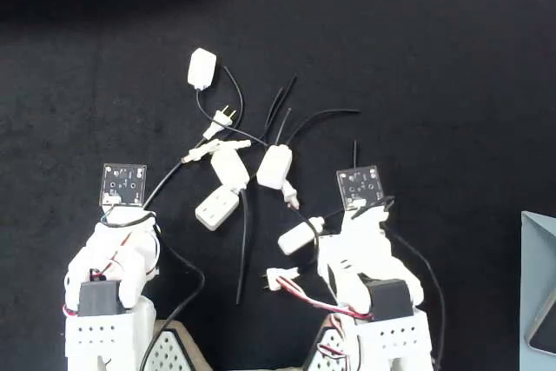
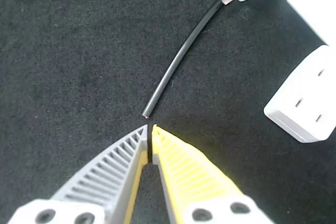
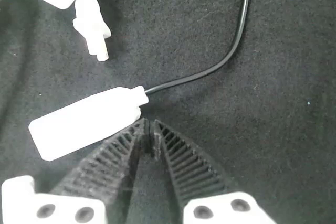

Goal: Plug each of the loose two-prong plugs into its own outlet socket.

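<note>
My right tool (image 3: 150,125) & left tool (image 2: 149,129) both closed, empty. Nxt: open right wide, straddle white plug (image 3: 86,121) squarely, avoid pinching its cord (image 3: 184,80).

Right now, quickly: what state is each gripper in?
Left gripper: shut, holding nothing; a cable end lies just past its tips.
Right gripper: shut, holding nothing.

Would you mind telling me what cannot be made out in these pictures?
Left wrist view: the outlet socket runs off the picture's edge.
Right wrist view: the white block shows no face; plug or socket is unclear.
</note>
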`<state>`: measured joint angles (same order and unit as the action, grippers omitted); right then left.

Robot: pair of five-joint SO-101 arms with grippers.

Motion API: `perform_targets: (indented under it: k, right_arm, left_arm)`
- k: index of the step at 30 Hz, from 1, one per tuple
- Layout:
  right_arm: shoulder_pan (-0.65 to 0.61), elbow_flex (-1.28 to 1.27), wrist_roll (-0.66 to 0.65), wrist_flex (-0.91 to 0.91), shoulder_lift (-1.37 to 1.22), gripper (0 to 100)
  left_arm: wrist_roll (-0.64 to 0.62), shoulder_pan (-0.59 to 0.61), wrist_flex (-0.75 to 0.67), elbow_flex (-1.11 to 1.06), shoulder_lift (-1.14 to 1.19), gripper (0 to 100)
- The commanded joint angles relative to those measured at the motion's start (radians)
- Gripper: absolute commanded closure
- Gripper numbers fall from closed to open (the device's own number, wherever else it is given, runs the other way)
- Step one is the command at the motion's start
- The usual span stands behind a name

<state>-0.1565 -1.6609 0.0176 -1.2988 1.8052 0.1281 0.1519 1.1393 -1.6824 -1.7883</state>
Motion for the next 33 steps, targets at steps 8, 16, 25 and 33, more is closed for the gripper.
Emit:
perform_targets:
  k: [8,16,25,33]
  right_arm:
    - [0.115,0.375,-0.164,0.026,0.081,98.6]
    - [0.124,0.499,-0.195,0.103,0.071,96.6]
    - [0.023,0.638,-0.212,0.106,-0.369,90.0]
    - [-0.014,0.897,-0.219,0.041,-0.858,89.7]
  left_arm:
    - [-0.005,-0.004,0.002,-0.018,0.005,97]
    - [-0.005,-0.004,0.002,-0.018,0.005,97]
    - [-0.005,-0.004,0.002,-0.018,0.005,97]
    - [-0.005,-0.004,0.002,-0.018,0.005,97]
